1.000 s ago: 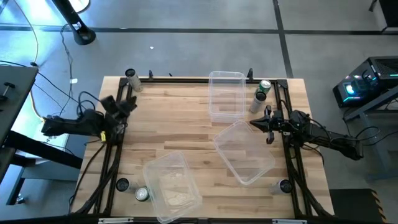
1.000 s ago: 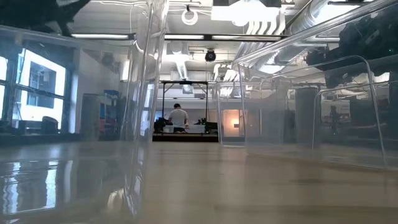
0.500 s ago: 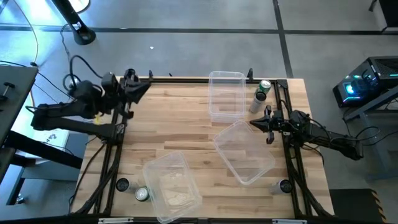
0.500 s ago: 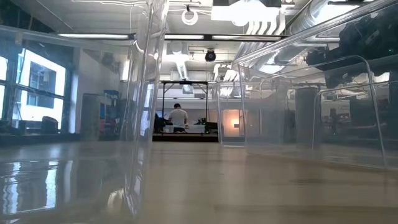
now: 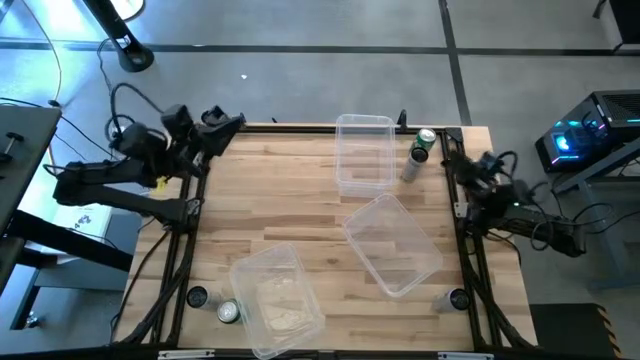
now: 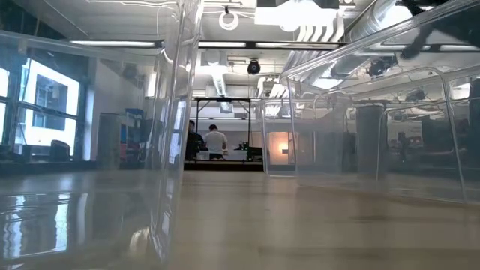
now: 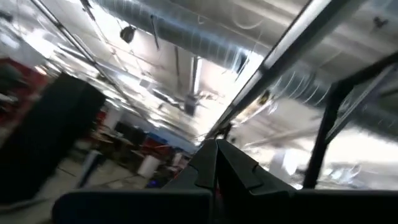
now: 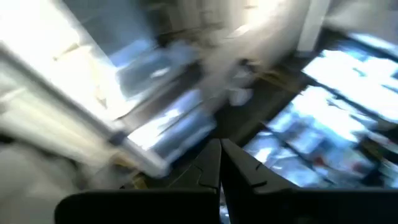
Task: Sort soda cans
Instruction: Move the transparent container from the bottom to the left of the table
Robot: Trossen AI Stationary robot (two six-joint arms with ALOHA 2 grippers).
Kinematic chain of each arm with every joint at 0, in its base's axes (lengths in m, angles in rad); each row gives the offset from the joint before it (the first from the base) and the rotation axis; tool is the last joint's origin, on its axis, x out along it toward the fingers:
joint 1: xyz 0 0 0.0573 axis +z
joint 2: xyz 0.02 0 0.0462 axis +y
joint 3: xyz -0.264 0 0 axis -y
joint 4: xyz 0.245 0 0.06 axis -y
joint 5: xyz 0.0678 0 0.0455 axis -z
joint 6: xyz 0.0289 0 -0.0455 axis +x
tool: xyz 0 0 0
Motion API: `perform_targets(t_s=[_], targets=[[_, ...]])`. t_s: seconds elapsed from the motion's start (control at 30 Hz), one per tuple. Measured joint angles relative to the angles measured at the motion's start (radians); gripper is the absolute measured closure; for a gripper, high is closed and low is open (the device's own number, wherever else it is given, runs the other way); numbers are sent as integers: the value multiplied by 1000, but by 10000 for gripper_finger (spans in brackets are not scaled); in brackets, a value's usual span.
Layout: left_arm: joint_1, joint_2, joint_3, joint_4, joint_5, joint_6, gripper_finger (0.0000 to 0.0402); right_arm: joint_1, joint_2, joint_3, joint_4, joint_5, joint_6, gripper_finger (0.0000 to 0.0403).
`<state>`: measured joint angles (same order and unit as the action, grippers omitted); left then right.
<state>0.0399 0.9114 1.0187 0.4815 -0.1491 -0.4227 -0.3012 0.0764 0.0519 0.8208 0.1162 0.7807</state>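
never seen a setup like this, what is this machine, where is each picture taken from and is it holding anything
It is a robot with two dark arms at a wooden table, each ending in a two-finger gripper. One picture looks straight down from above, one looks level across the tabletop, and two come from cameras on the wrists.

On the table lie three clear plastic tubs and small soda cans near the corners, such as a green can and a pale can.

The left gripper is at the far left corner, fingers together. The right gripper is at the right edge near the green can, also shut. Neither holds anything.
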Motion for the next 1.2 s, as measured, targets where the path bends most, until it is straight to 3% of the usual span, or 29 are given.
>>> perform_targets(t_s=[0.07, 0.23, 0.37, 0.43, 0.57, 0.67, 0.83, 0.97, 1.07, 1.2], targets=[[-5, 59, 99, -139, 84, -11, 402, 0, 19, 64, -6, -107, -18, 402], [-43, 204, 372, -861, 275, 52, 401, 1, 107, 277, -257, -297, -2, 402], [-129, 273, 369, -924, 600, 41, 402, 1, 193, 460, -513, -362, -69, 402], [-184, 285, 339, -997, 654, -54, 402, 1, 246, 530, -604, -354, -94, 402], [-320, 295, 238, -1111, 589, -147, 402, 1, 350, 622, -650, -362, -118, 402], [-409, 274, 150, -1020, 549, -197, 402, 1, 427, 649, -657, -402, -118, 402], [-483, 260, -9, -1068, 264, -422, 402, 4, 527, 657, -661, -434, -101, 402], [-492, 253, -61, -1053, 132, -641, 402, 23, 595, 657, -663, -444, -105, 402], [-492, 269, -69, -1064, 102, -774, 402, 38, 629, 657, -662, -461, -108, 402], [-499, 285, -66, -1077, 138, -887, 402, 51, 654, 657, -661, -467, -127, 402]])
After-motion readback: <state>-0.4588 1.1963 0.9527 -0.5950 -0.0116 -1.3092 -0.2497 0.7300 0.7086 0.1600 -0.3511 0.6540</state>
